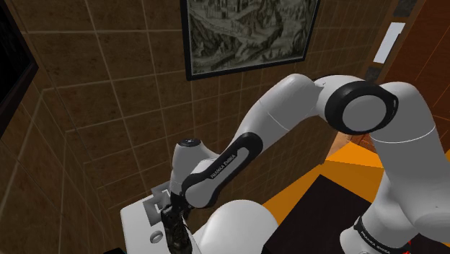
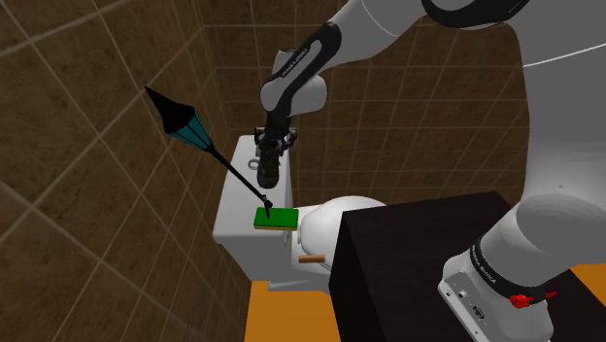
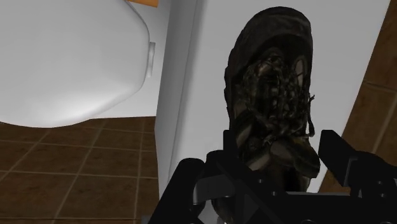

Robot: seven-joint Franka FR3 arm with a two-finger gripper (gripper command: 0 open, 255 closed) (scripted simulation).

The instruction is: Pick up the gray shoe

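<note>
The black two-finger gripper (image 3: pixel 278 162) has its fingers clamped on the near end of the dark, nearly black lace-up shoe (image 3: pixel 270 95), one on each side, with the rest of the shoe sticking out away from the hand. So the grab part looks done to me. The lift is the fuzzy bit. In the second exterior view the shoe hangs under the hand and seems to sit just above the white toilet tank (image 2: pixel 233 225), but I can't swear there's a gap under the sole. What's left, I'd guess, is raising it well clear.

The surface is the tank's flat white lid. A flat green block (image 2: pixel 275 218) lies on it at about 6 o'clock from the shoe. A folded black-and-teal umbrella (image 2: pixel 185 124) leans in from 10 o'clock, tip on the block. The white toilet bowl (image 2: pixel 325 219) is at 4 o'clock, beside the black box stand (image 2: pixel 418 253).

Room-wise: brown tiled walls (image 1: pixel 108 108), orange floor (image 2: pixel 282 316), and a dark-framed picture (image 1: pixel 249 32) at 12 o'clock in the shoulder view.
</note>
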